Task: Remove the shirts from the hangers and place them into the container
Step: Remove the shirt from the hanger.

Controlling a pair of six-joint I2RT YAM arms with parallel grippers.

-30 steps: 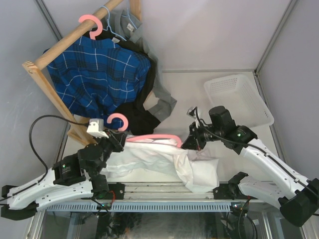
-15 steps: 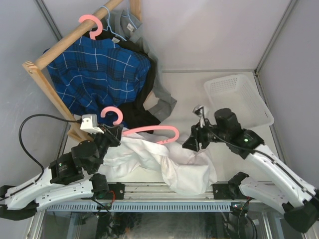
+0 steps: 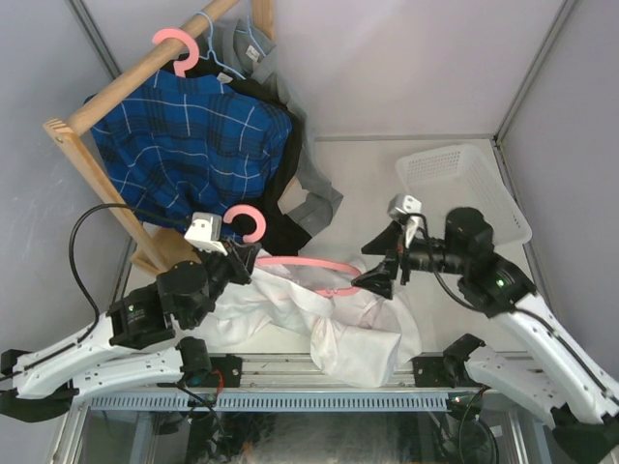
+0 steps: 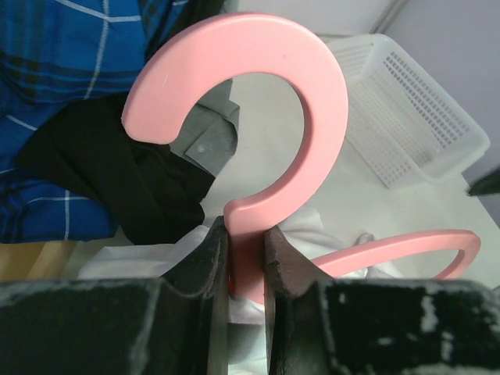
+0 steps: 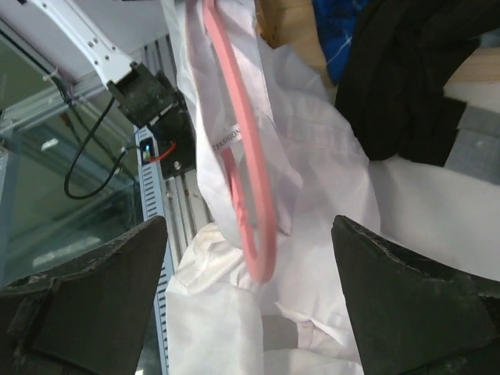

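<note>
where pale table [image 3: 368,179] meets grey walls [image 3: 406,58], white basket [image 3: 464,193] sits.

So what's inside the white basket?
Nothing yet: the basket shows only its bare mesh floor. The right arm covers part of its near edge from above, so that bit is hidden.

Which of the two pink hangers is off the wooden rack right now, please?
The pink hanger clamped at its neck by the left gripper, lying over the white shirt; the other pink hanger hooks over the wooden rack.
</note>
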